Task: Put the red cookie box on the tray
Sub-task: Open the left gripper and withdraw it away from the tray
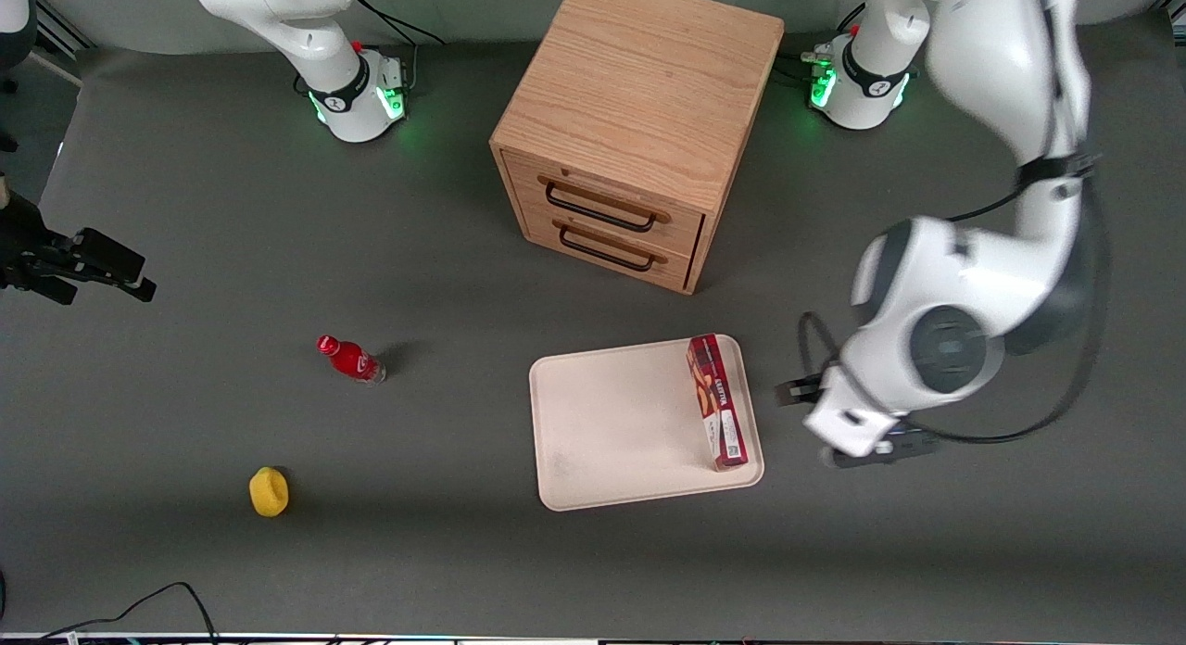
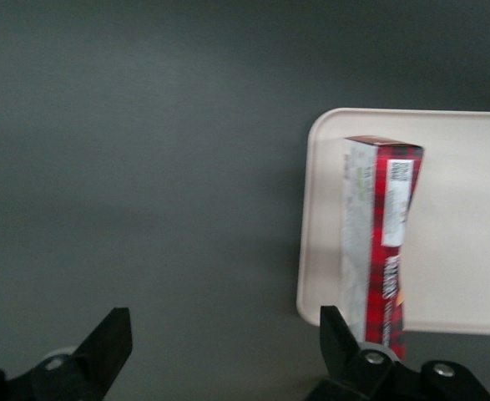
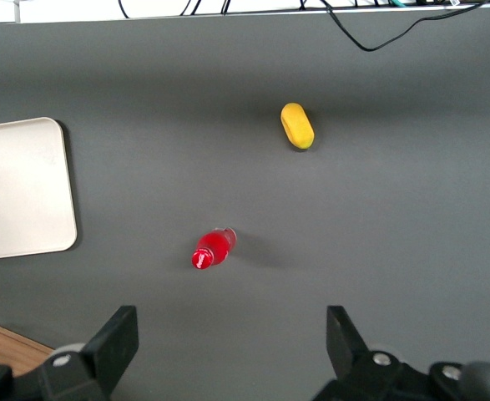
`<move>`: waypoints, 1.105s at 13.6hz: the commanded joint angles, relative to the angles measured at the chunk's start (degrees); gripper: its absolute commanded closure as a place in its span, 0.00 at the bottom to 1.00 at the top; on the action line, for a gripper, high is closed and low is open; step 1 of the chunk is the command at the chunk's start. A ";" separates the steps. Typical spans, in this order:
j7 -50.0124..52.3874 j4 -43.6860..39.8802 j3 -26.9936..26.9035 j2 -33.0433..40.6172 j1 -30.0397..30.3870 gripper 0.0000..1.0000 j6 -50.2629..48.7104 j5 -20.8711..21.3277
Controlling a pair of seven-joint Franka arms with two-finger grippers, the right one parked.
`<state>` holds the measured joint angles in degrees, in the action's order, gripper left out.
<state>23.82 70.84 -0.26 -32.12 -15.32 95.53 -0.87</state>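
The red cookie box (image 1: 716, 401) lies on the cream-white tray (image 1: 621, 423), along the tray's edge nearest the working arm's end of the table. In the left wrist view the red cookie box (image 2: 378, 251) shows its grey side and red top, resting just inside the rim of the tray (image 2: 462, 251). My left gripper (image 1: 857, 421) hangs above the dark table mat beside the tray, apart from the box. It stands open (image 2: 225, 347) with only bare mat between its fingers.
A wooden two-drawer cabinet (image 1: 635, 126) stands farther from the front camera than the tray. A small red bottle (image 1: 350, 359) and a yellow object (image 1: 269, 491) lie toward the parked arm's end of the table.
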 commanded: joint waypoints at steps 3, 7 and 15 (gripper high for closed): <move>-19.11 5.43 0.08 9.86 10.73 0.00 -6.50 -0.63; -22.68 11.40 -0.01 18.64 16.81 0.00 -4.83 0.77; -22.77 32.68 0.17 33.17 17.26 0.00 10.03 1.66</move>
<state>1.29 95.74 0.07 -2.81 2.37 101.10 0.27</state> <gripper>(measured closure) 0.000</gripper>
